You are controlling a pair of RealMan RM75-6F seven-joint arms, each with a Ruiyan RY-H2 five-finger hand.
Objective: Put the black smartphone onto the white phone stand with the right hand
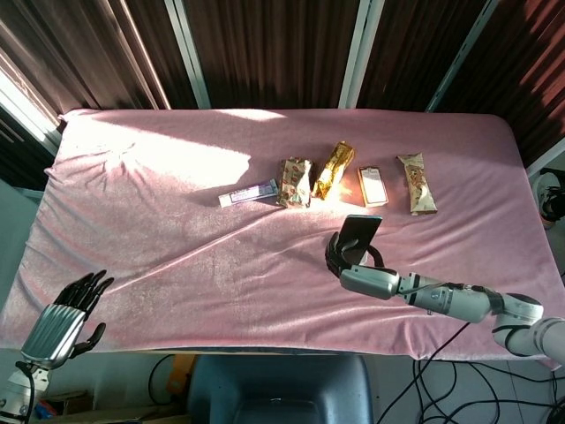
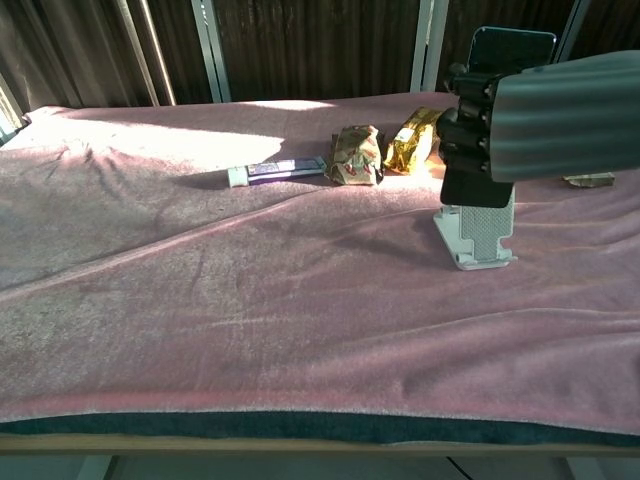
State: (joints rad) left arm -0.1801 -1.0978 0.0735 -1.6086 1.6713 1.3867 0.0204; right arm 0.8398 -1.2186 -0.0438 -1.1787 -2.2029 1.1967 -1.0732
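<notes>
My right hand [image 1: 349, 265] [image 2: 475, 125] grips the black smartphone [image 1: 360, 231] [image 2: 506, 48] upright, its top end sticking up above the fingers. It hangs directly over the white phone stand [image 2: 475, 238], which sits on the pink cloth; in the head view the hand hides the stand. The phone's lower end is just above the stand's back plate, and I cannot tell whether they touch. My left hand [image 1: 66, 316] hangs open off the table's front left corner, holding nothing.
Behind the stand lie a row of snack packs: a brown one [image 1: 295, 181], a gold one [image 1: 335, 169], a small box [image 1: 372, 185] and a long bar [image 1: 417, 183]. A white-purple tube [image 1: 248, 193] lies left of them. The pink cloth [image 1: 159, 230] covers the table.
</notes>
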